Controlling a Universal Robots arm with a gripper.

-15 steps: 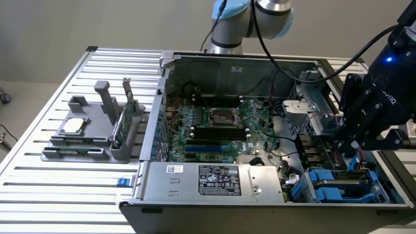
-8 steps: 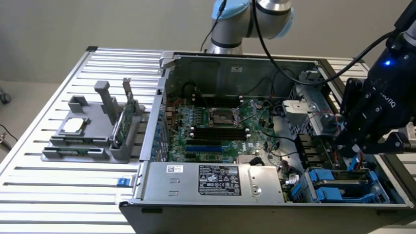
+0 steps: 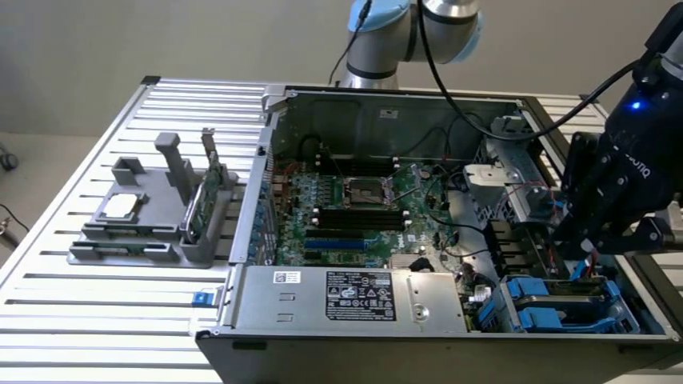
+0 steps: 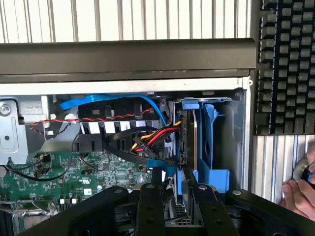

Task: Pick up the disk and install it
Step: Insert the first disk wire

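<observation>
the gripper [image 4: 176,196] hangs over the drive-bay corner of the open computer case [image 3: 373,100], fingers [image 4: 150,206] partly closed, and between them sits the edge of the disk [image 4: 186,142]. it isn't clamped on that edge yet; the fingers are still closing. in the exterior view the gripper [image 3: 581,240] is at the case's right side, just above the blue bays [image 3: 555,304].

the disk stands on edge inside its blue carrier frame [image 4: 209,142], well down in the slot beside the case wall. by my read it's a stiff, dense block, fairly heavy for its size, with smooth metal faces that could slip and insides that won't like a knock. the long edges, where the plastic frame gives some purchase, look like the place to hold.

it's crowded here. a bundle of red, yellow and black wires [image 4: 152,135] plugs in right beside the disk, a blue ribbon cable [image 4: 106,98] loops above, and the motherboard [image 3: 357,212] lies close by. a person's hand [image 4: 298,189] rests outside the case near a keyboard [image 4: 288,64]. over on the exterior view's left, a grey holder [image 3: 149,220] carries a green card [image 3: 208,200] and a small chip [image 3: 123,206], well apart from the work.
</observation>
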